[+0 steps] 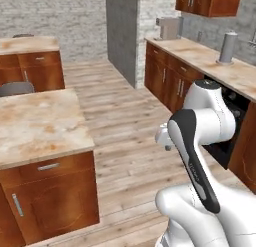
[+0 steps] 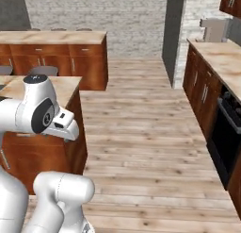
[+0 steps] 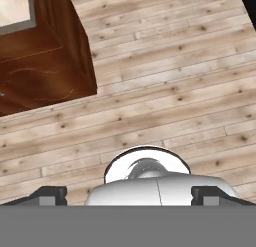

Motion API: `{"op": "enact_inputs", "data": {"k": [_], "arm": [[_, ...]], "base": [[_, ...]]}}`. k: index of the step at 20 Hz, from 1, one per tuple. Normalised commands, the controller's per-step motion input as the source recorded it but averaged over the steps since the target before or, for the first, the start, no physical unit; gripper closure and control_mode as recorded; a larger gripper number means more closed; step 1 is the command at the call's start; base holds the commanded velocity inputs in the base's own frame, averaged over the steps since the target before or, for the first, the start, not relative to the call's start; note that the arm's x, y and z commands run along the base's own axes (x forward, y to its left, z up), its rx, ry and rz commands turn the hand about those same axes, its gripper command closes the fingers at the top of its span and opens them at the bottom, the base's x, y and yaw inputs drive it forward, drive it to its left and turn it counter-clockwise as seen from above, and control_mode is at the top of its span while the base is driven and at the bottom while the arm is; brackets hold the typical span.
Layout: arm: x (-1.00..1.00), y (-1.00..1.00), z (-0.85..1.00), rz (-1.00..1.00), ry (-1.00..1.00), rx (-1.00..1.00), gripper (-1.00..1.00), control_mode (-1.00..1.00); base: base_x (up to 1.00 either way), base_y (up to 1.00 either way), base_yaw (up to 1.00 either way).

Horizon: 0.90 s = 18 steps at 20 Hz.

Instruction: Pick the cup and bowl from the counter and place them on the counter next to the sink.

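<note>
Left base view: the arm (image 1: 200, 136) stands folded over plank floor (image 1: 125, 121), between an island counter (image 1: 40, 123) at left and a wall counter (image 1: 215, 61) at right. Right base view: island (image 2: 66, 88) left. Hand view: gripper (image 3: 129, 195) jaws spread wide, empty, above floor. I cannot tell where cup or bowl are.

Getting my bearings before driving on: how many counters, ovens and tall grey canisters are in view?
counters: 3 (island, far counter, wall counter)
oven: 1
grey canister: 1
Total: 5
</note>
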Motion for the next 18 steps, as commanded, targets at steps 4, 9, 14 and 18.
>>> {"op": "enact_inputs", "data": {"k": [4, 9, 14, 18], "arm": [[0.00, 0.00, 0.00, 0.00, 0.00, 0.00, -1.00, 1.00], [0.00, 0.00, 0.00, 0.00, 0.00, 0.00, -1.00, 1.00], [0.00, 0.00, 0.00, 0.00, 0.00, 0.00, -1.00, 1.00], [0.00, 0.00, 0.00, 0.00, 0.00, 0.00, -1.00, 1.00]], "base": [[-0.16, 1.00, 0.00], [-0.12, 1.00, 0.00], [-0.06, 1.00, 0.00], [-0.02, 1.00, 0.00]]}}
